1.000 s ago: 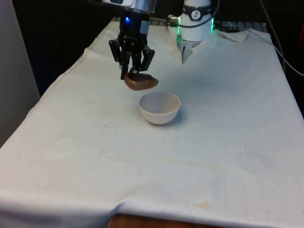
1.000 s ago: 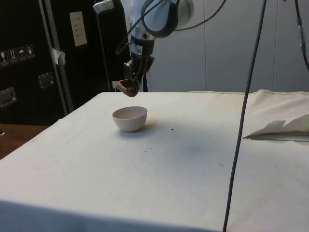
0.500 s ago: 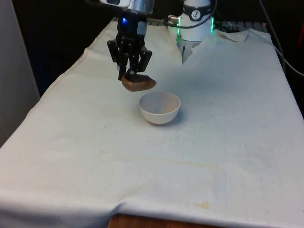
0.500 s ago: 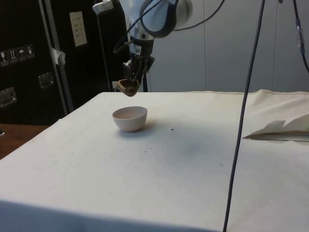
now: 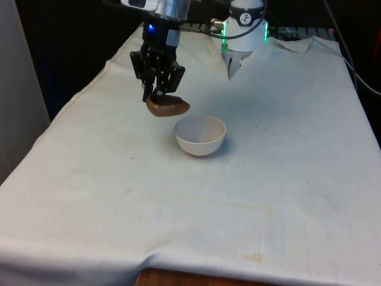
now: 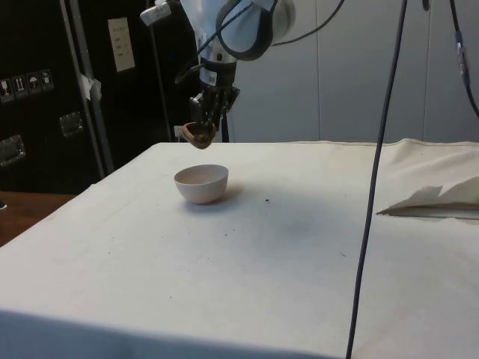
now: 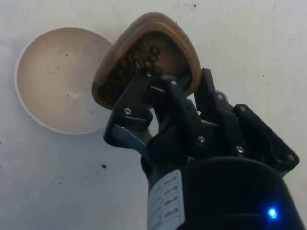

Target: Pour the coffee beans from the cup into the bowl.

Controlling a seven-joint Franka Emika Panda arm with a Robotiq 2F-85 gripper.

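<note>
The pour has not begun. The gripper (image 5: 158, 90) holds the cup (image 5: 168, 106) in the air, its fingers (image 7: 135, 97) closed on the cup's wall, one inside against the beans and one outside. The cup hangs above the cloth just to the front view's left of the bowl (image 5: 200, 135) and a little farther back, higher than the bowl's rim and not yet over its opening. What remains is to bring the cup over the bowl and tip it until the beans slide out.

The cup is a small brown vessel, wooden-looking, with a smooth rounded rim that is more egg-shaped than round. The coffee beans (image 7: 128, 65) lie heaped in it, dark and glossy. It seems slightly tilted toward the bowl, though the angle is hard to judge.

The bowl is white, round and matte, with a thin rim. Its inside carries only a few dark specks, probably dust or crumbs, and no beans. The white cloth (image 5: 286, 179) under it is soft, faintly stained and creased.
</note>
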